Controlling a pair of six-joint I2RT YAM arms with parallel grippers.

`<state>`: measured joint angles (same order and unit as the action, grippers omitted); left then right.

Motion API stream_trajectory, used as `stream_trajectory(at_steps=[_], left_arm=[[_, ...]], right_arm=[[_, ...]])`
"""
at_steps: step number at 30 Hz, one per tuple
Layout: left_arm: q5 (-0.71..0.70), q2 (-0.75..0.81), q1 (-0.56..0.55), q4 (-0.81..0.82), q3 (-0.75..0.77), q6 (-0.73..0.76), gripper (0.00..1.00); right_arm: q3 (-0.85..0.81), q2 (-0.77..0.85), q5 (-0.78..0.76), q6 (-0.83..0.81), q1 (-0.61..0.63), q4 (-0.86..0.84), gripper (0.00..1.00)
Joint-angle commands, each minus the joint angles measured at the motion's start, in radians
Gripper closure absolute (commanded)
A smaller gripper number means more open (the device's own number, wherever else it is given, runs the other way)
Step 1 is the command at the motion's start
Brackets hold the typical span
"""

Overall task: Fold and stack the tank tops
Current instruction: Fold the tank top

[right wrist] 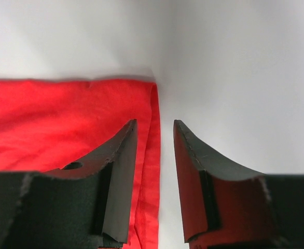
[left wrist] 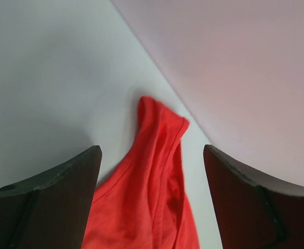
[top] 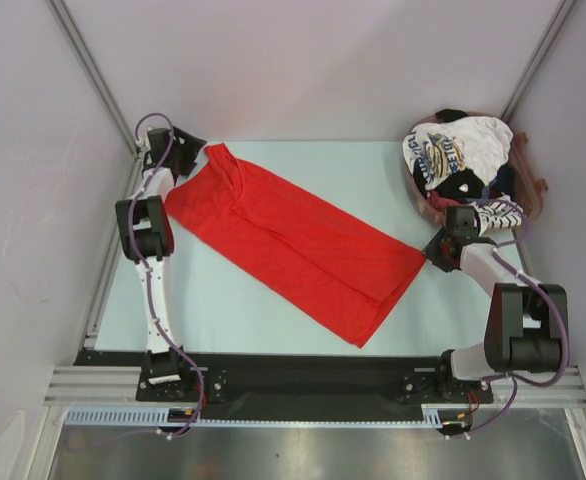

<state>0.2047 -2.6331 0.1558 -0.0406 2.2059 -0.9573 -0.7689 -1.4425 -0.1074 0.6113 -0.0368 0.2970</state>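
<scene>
The right pincer (right wrist: pixel 154 124) is shown closest by its own camera. Its two fingers stand a narrow gap apart, not pressed together and not pinching anything. Under them a corner of the red tank top (right wrist: pixel 53 119) lies flat on the pale surface (right wrist: pixel 235 67). The cloth's doubled edge runs through the gap, with red under the left-hand finger in that view and bare surface under the other. The overhead view cannot show this gap; it only places the pincer at the hem corner of the garment.

The left pincer (left wrist: pixel 152 150) is spread wide. A shoulder strap of the same red garment lies between its fingers, and I cannot tell whether it touches either of them. The strap's tip points away from the pincer toward the line where the surface meets the wall (left wrist: pixel 245 67).

Only the overhead view shows the whole garment. It is stretched flat on a diagonal between the two pincers, neck end at the left one and hem end at the right one, with a folded layer along its length.

Beyond the right pincer, in the far right corner, a pile of tank tops (top: pixel 458 160) sits in a brownish bin (top: pixel 535 190). A white printed one lies on top with dark cloth below it. A striped piece hangs at the near side, just beside the right arm's wrist. Neither wrist camera takes in this pile.
</scene>
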Motion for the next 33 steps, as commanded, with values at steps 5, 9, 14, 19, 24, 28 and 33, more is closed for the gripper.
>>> stream_trajectory(at_steps=[5,9,14,19,24,28,33], left_arm=[[-0.071,0.335,0.004,-0.013,-0.315,0.080,0.15],[-0.077,0.546,-0.002,0.022,-0.567,0.086,0.14],[-0.002,0.656,-0.021,0.024,-0.785,0.091,0.16],[0.033,0.714,-0.081,0.048,-0.881,0.115,0.18],[0.035,0.716,-0.134,0.018,-0.879,0.135,0.19],[0.050,0.717,-0.140,0.021,-0.880,0.127,0.20],[0.051,0.720,-0.148,0.015,-0.870,0.137,0.21]], right_arm=[[0.030,0.183,0.021,-0.105,0.073,0.060,0.61],[0.025,0.237,0.060,-0.168,0.227,0.112,0.61],[0.049,0.289,0.023,-0.214,0.443,0.169,0.57],[0.060,0.255,-0.018,-0.165,0.560,0.192,0.57],[0.080,0.235,-0.040,-0.124,0.633,0.205,0.53],[0.079,0.226,-0.090,-0.113,0.699,0.218,0.53],[0.023,0.099,-0.173,-0.099,0.729,0.261,0.55]])
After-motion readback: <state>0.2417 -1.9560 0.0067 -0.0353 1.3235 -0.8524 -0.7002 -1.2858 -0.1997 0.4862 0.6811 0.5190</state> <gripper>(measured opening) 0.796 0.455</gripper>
